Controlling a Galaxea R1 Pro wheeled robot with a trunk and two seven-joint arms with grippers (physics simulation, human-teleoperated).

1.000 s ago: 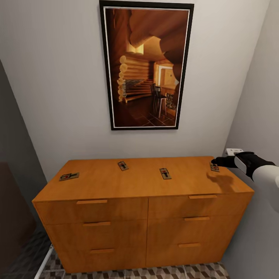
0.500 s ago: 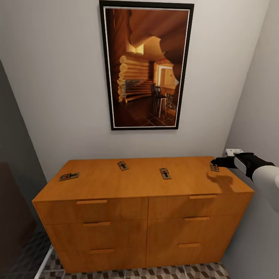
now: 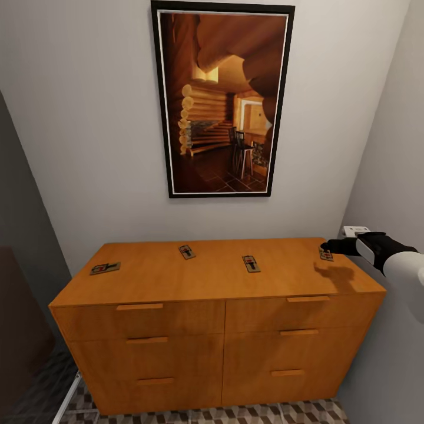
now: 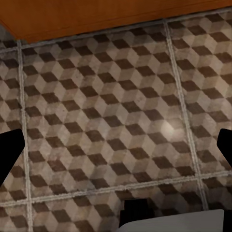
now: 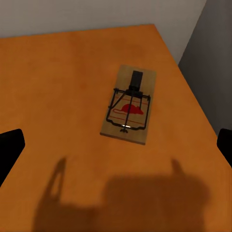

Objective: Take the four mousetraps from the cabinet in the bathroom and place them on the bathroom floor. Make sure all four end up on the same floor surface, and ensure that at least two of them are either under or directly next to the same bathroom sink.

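Observation:
Four mousetraps lie on top of the orange-brown cabinet (image 3: 206, 282): one at the left end (image 3: 105, 268), one left of centre (image 3: 187, 252), one right of centre (image 3: 251, 263) and one at the right end (image 3: 325, 254). My right gripper (image 3: 325, 247) hovers just over that right-end trap, and its shadow falls on the wood beside it. In the right wrist view the trap (image 5: 129, 104) lies flat between the widely spread black fingertips (image 5: 10, 147), untouched; the gripper is open. The left wrist view looks down at the cube-pattern bathroom floor (image 4: 116, 116), with the left fingers (image 4: 9, 150) spread apart and nothing between them.
A framed picture (image 3: 222, 100) hangs on the wall above the cabinet. Walls close in on both sides, and a white outlet (image 3: 355, 231) sits on the right wall by my arm. Tiled floor (image 3: 265, 412) shows in front of the drawers.

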